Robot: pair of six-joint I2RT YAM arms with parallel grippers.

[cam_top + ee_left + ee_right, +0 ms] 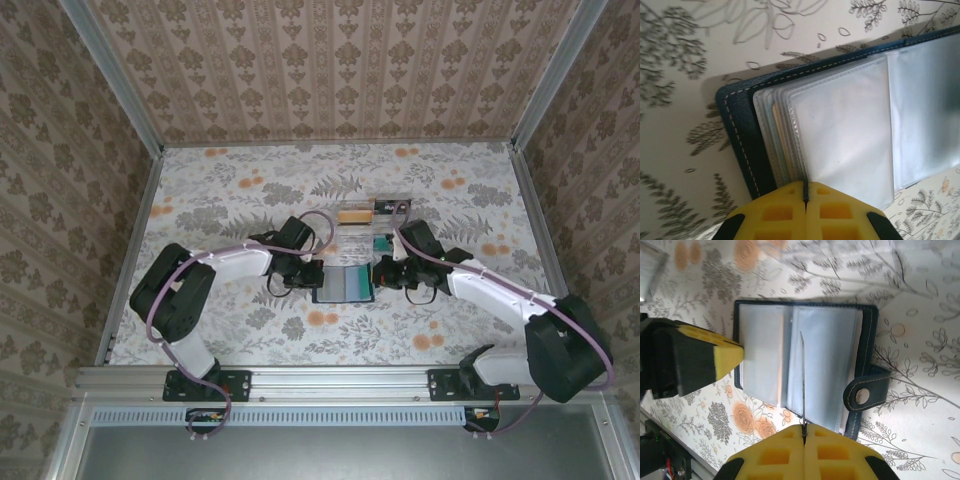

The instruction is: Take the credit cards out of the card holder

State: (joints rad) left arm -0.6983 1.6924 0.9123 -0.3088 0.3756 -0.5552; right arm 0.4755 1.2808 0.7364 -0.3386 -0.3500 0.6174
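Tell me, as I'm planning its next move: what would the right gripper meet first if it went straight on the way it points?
The thin sheet pinched edge-on in the right gripper, then probably the clear sleeves of the open card holder beneath it; depth is unclear.

Beige damask wallpaper covers the back wall (pixel 330 70), left wall (pixel 50 200) and right wall (pixel 600 180), joined by aluminium posts (pixel 110 70). The evenly lit surface (pixel 230 190) bears grey ferns and orange blossoms; an aluminium rail (pixel 340 380) edges it.
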